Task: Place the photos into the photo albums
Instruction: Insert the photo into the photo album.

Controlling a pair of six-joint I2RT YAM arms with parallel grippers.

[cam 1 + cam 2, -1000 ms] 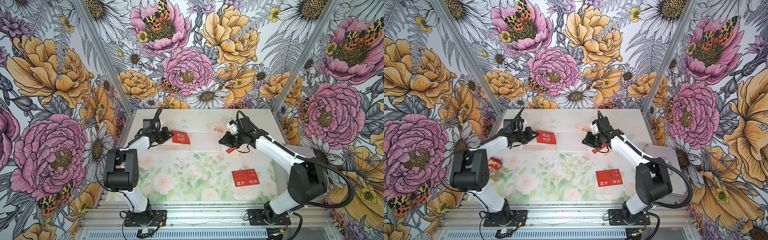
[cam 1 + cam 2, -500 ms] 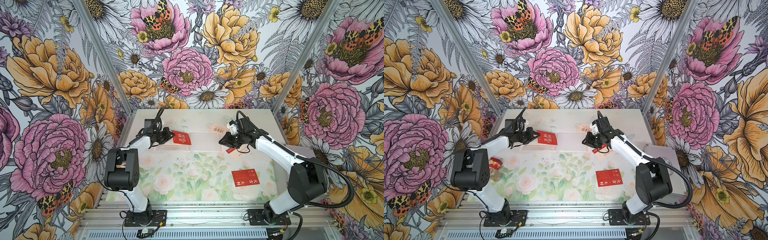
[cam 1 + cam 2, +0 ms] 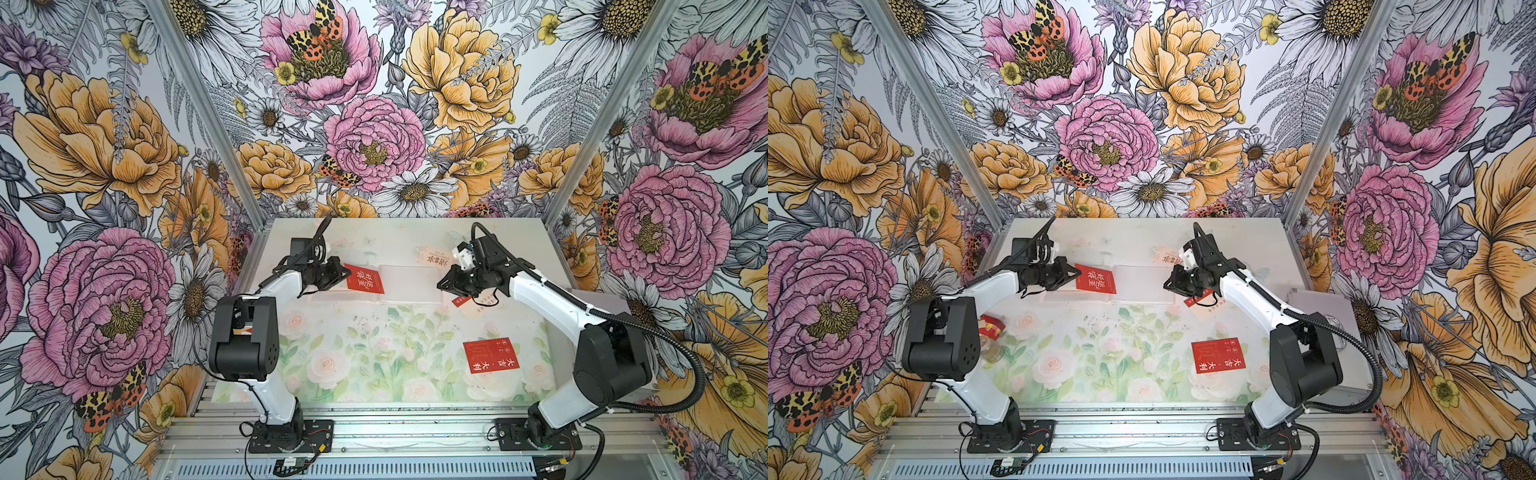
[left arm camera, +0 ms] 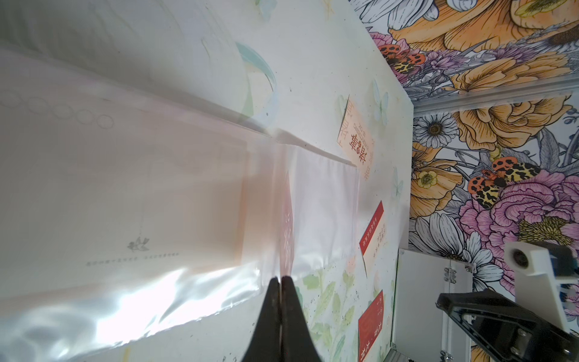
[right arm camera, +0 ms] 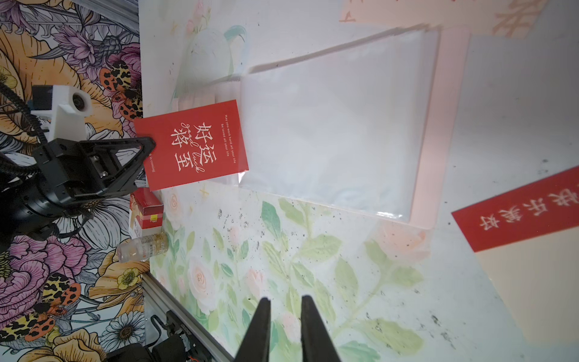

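Left gripper: My left gripper (image 3: pixel 346 273), just left of centre in both top views, is clamped on one short edge of a red rectangular card printed with white Chinese characters (image 3: pixel 365 279); in my left wrist view the fingertips (image 4: pixel 275 291) are pressed together on it.
Held photo: The card lies tilted over the left page of the album. I cannot tell whether its far edge is inside a sleeve.
Album: The thin pale pink photo album with clear plastic sleeves (image 3: pixel 409 284) lies open and flat in the middle of the frame, between my two grippers.
Right gripper: My right gripper (image 3: pixel 440 285), right of centre, hangs at the album's right edge. Its jaws are a little apart with nothing between them, as my right wrist view (image 5: pixel 283 302) shows.
Other photos: A red-and-cream card (image 3: pixel 478 300) lies just below my right gripper in the frame. A cream card with red characters (image 3: pixel 432 257) lies above the album's right corner, and a larger red card (image 3: pixel 490 355) lies at lower right on the floral table mat (image 3: pixel 353 353).
Elsewhere: A silver metal case (image 3: pixel 1320 307) sits at the right edge of the table. A red-and-white box (image 3: pixel 990 326) and a small clear bottle (image 3: pixel 992 353) sit at the left edge.
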